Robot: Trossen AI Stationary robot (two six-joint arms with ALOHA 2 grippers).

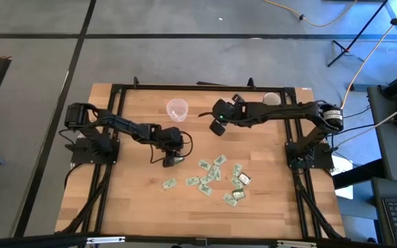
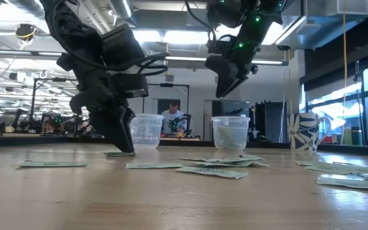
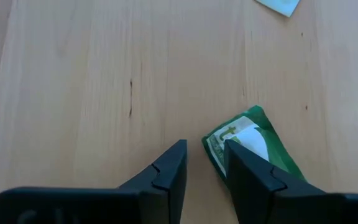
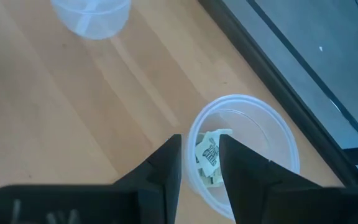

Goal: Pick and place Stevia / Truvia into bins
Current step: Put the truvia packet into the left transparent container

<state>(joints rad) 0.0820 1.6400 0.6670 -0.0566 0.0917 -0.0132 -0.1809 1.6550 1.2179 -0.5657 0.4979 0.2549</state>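
Observation:
Several pale green and white Stevia sachets (image 1: 216, 179) lie flat and scattered on the wooden table (image 1: 136, 200). My left gripper (image 3: 205, 165) is down at the tabletop (image 2: 125, 148), open by a narrow gap, at one crumpled green sachet (image 3: 253, 134). My right gripper (image 4: 199, 162) hangs open above one clear cup (image 4: 272, 137) (image 2: 230, 134), which holds a few sachets (image 4: 209, 152). The second clear cup (image 1: 177, 109) stands upright to its left. My left gripper comes at the table from above, pointing down. One finger (image 3: 253, 180) lies over the crumpled sachet's near part, and the sachet's raised edge (image 3: 211, 146) reaches into the gap between the fingers. The sachet lies on the table. Bare wood shows beside the other finger.
A white patterned mug (image 1: 271, 98) (image 2: 305, 131) stands near the far right corner. A black frame (image 1: 205, 87) runs round the table. Bare wood lies to the left of the left gripper and along the near edge. A person sits far behind in the room (image 2: 171, 115).

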